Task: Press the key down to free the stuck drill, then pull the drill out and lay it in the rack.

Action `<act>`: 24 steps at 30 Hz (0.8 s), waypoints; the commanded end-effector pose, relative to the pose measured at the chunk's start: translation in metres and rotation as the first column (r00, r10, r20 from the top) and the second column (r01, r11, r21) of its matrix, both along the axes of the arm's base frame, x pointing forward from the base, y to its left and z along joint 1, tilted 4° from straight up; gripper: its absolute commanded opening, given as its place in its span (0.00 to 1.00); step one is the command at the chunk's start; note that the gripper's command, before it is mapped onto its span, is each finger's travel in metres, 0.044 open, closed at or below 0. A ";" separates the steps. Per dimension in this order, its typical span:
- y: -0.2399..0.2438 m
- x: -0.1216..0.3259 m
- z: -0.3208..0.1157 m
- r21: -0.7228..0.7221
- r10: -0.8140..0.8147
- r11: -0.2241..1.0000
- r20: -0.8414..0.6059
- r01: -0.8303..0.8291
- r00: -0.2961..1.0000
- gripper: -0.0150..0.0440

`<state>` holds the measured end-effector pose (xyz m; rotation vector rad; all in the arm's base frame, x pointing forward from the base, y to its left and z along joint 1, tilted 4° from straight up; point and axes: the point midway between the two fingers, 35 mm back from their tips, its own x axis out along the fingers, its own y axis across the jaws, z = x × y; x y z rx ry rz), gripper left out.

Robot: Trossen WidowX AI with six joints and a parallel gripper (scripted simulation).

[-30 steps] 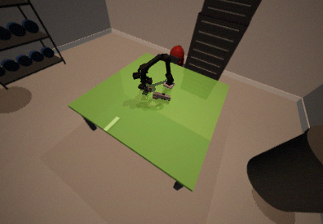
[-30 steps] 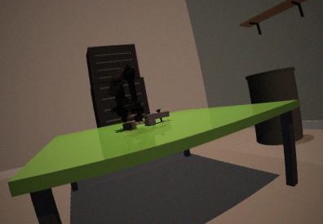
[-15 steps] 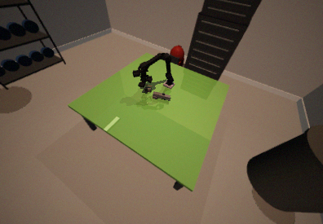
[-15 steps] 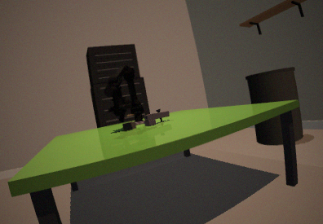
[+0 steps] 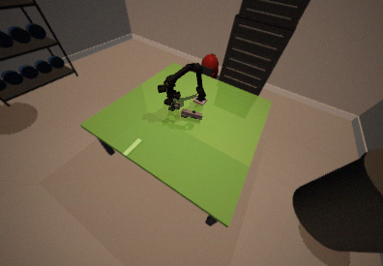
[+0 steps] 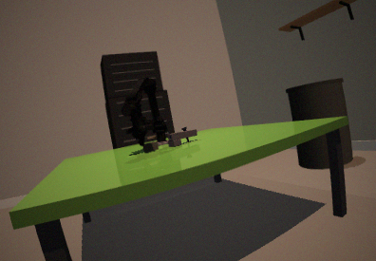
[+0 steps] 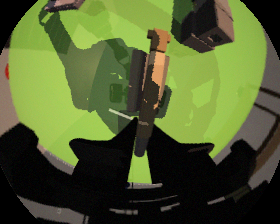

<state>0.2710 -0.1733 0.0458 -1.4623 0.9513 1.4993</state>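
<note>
On the green counter (image 5: 203,144) (image 6: 119,177) (image 7: 33,95), the small dark block (image 7: 136,80) sat apart from the brown block with a square hole (image 5: 191,114) (image 6: 175,140) (image 7: 214,27). The black hand (image 5: 173,104) (image 6: 142,143) (image 7: 140,120) was closed on the long drill (image 7: 158,70), brown and orange, its far end clear of the hole. In the wrist view the drill lay alongside the dark block; contact unclear.
</note>
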 end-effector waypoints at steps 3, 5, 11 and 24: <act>0.000 0.000 -0.005 -0.003 0.002 1.000 0.000 -0.002 1.000 0.25; 0.000 0.000 -0.007 -0.003 0.002 1.000 0.000 -0.002 1.000 0.25; 0.001 0.000 -0.014 -0.003 0.002 1.000 0.000 -0.002 1.000 0.25; 0.001 0.001 -0.024 -0.001 0.004 1.000 0.002 -0.004 1.000 0.30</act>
